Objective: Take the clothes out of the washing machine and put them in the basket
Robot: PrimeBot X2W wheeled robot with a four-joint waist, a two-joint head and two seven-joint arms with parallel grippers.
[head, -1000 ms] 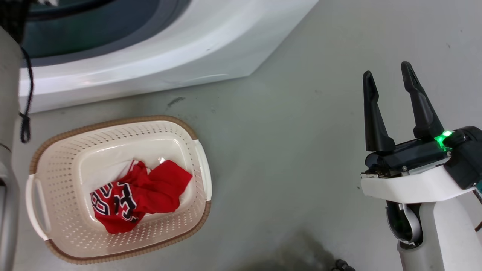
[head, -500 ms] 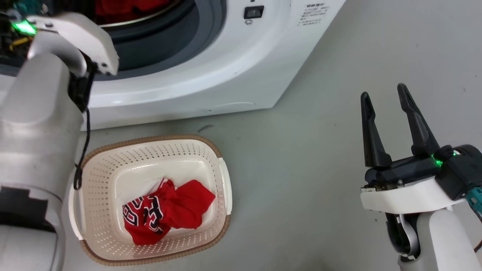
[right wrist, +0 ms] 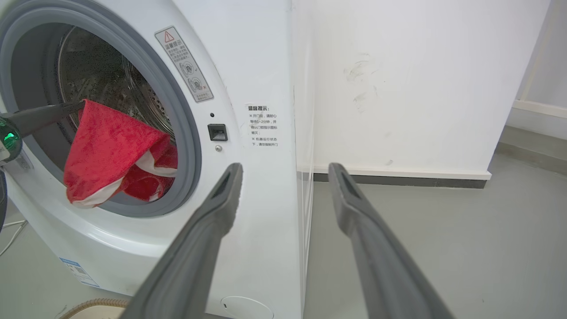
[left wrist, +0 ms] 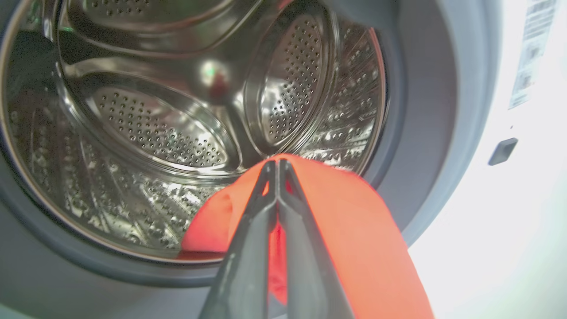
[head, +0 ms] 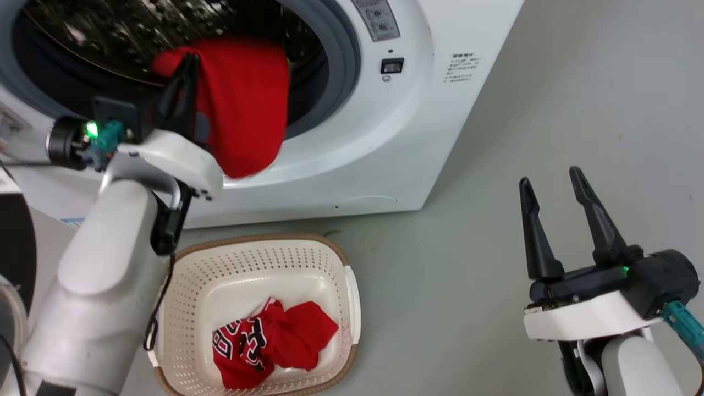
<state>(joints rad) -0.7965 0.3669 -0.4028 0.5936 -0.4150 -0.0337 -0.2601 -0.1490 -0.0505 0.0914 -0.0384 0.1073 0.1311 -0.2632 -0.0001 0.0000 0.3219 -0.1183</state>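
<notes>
The soft bright red fabric garment hangs from the left end effector, whose dark fingers are pressed together on a fold of it. From the fingertips it drapes down over the grey rubber rim of the large white front-loading washing machine. The shiny perforated steel drum lies beyond the fingertips.

Half a second ago the red cloth still lay inside the drum with the left arm already gripping it. Now it is raised to the mouth of the porthole. The head camera has also tilted up, so the shift of everything else is no real move.

The grasp looks secure, so this piece seems ready to be drawn clear. The low cream-white perforated plastic basket sits below the left end effector, already holding a red jersey with white and black lettering. The right end effector stands wide and empty, well apart over the grey floor.
</notes>
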